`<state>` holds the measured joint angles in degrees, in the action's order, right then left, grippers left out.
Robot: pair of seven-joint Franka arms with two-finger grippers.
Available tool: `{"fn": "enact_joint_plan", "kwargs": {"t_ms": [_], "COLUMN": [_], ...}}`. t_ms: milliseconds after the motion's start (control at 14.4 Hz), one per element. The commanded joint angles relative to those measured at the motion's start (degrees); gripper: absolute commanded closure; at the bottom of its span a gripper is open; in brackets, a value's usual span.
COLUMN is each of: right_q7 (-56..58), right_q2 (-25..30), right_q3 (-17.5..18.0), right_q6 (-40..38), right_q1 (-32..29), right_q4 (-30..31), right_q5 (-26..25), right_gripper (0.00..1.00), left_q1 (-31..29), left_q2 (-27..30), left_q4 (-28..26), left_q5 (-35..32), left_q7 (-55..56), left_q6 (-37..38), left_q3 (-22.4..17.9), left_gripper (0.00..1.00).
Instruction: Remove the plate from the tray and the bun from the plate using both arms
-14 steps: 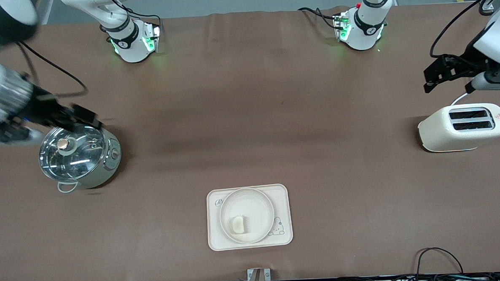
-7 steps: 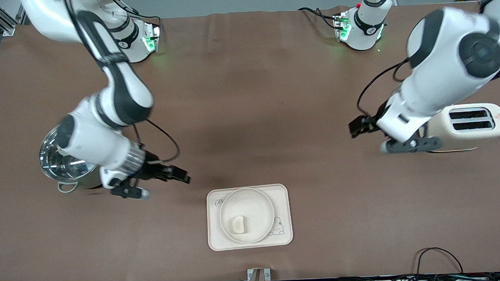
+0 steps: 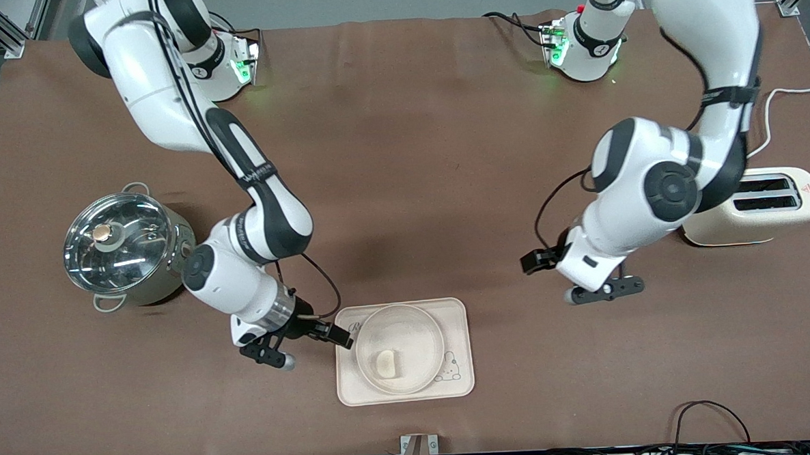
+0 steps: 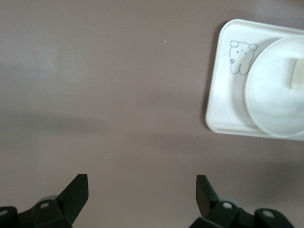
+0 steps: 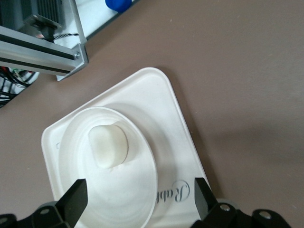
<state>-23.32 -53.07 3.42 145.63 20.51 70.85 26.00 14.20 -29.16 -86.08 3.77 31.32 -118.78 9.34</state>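
One plate (image 3: 400, 349) sits on one tray (image 3: 458, 321), and one bun (image 3: 387, 364) lies in the plate. On the brown desk (image 3: 410, 186) there is also one lidded steel pot (image 3: 127, 248) and one cream toaster (image 3: 753, 207) with two slots. Two arms reach over the desk, each ending in one tool: the right tool (image 3: 338, 338) and the left tool (image 3: 534, 262), two fingers apiece, both spread apart.

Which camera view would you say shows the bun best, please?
The right wrist view: the bun sits close and whole in the plate. The front view shows it small; the left wrist view catches only an edge.
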Motion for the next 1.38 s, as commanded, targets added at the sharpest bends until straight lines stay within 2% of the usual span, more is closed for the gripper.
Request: {"fn": "enact_joint_plan", "kwargs": {"t_ms": [0, 138, 277, 415, 554, 623, 692, 762, 1108, 1315], "right_q7": [-0.5, -0.4, -0.1, 3.6, 6.9, 7.4, 7.6, 8.1, 10.0, 10.7], "right_q2": [-7.3, -9.2, -9.6, -10.6, -11.4, -11.7, -11.8, -11.9, -8.0, -1.4], "right_q3": [-0.3, -0.3, -0.3, -0.3, -0.3, -0.3, -0.3, -0.3, 0.4, 2.9], "right_q6": [-0.2, -0.2, -0.2, 0.1, 0.3, 0.8, 1.9, 2.2, 1.6, 3.6], "right_q1": [2.1, 2.2, 2.4, 2.6, 2.5, 2.5, 2.6, 2.6, 2.9, 3.6], "right_q4": [-9.0, -10.5, -10.6, -10.6, -10.6, -10.6, -10.5, -10.5, -9.7, 1.6], "right_q5": [-1.5, -4.4, -4.7, -4.7, -4.7, -4.7, -4.6, -4.6, -4.1, -4.1], "right_gripper": [0.10, 0.19, 0.30, 0.50, 0.78, 0.89, 0.95, 0.99, 0.99, 1.00], "left_q1": [2.2, 3.6, 4.2, 5.0, 6.2, 6.3, 6.4, 6.4, 8.0, 7.9], "left_q2": [-1.2, -3.1, -4.1, -4.9, -5.6, -5.7, -6.1, -6.2, -5.9, -5.6], "left_q4": [0.3, 0.1, -0.3, -0.4, -0.4, -0.4, -0.4, -0.4, -0.1, -0.1], "left_q5": [-0.1, 0.0, 0.0, 0.0, 0.0, 0.0, 0.0, 0.0, -0.1, -0.1], "left_q7": [3.6, 4.4, 4.8, 6.1, 7.4, 7.7, 7.8, 8.2, 12.4, 14.1], "left_q6": [-2.2, -3.9, -6.8, -8.7, -9.9, -10.3, -10.7, -10.9, -10.9, -10.7], "left_q3": [-0.2, -0.2, -0.2, -0.2, -0.3, -0.3, -0.3, -0.3, -0.3, -0.3], "left_gripper": [0.00, 0.00, 0.00, 0.00, 0.00, 0.00, 0.00, 0.00, 0.00, 0.00]}}
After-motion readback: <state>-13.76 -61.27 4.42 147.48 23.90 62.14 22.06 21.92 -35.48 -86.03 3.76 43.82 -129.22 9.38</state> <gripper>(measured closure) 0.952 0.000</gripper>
